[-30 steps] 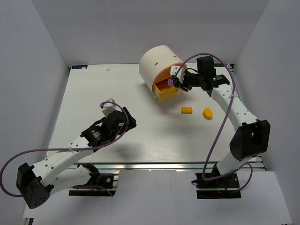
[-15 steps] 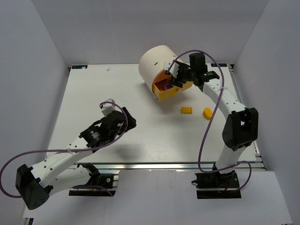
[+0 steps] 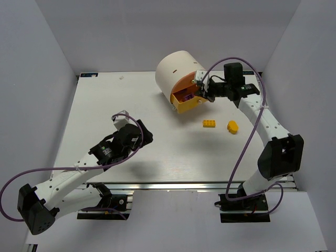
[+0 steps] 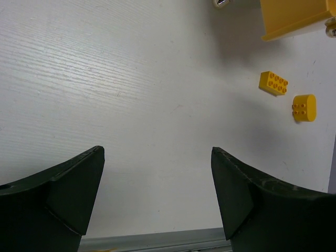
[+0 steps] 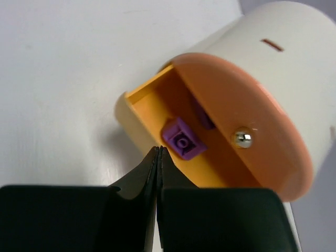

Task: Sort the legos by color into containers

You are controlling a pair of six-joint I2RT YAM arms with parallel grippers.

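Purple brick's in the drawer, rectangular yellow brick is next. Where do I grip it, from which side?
Come straight down and pinch the rectangular yellow brick across its two long side walls: it lies flat, studs up, and the rounded yellow piece sits apart from it.

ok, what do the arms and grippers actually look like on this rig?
Both alike: the left arm and right arm have white links, black joint housings and a purple cable looped alongside. The left gripper and right gripper have black wedge-shaped jaws tapering to thin tips.
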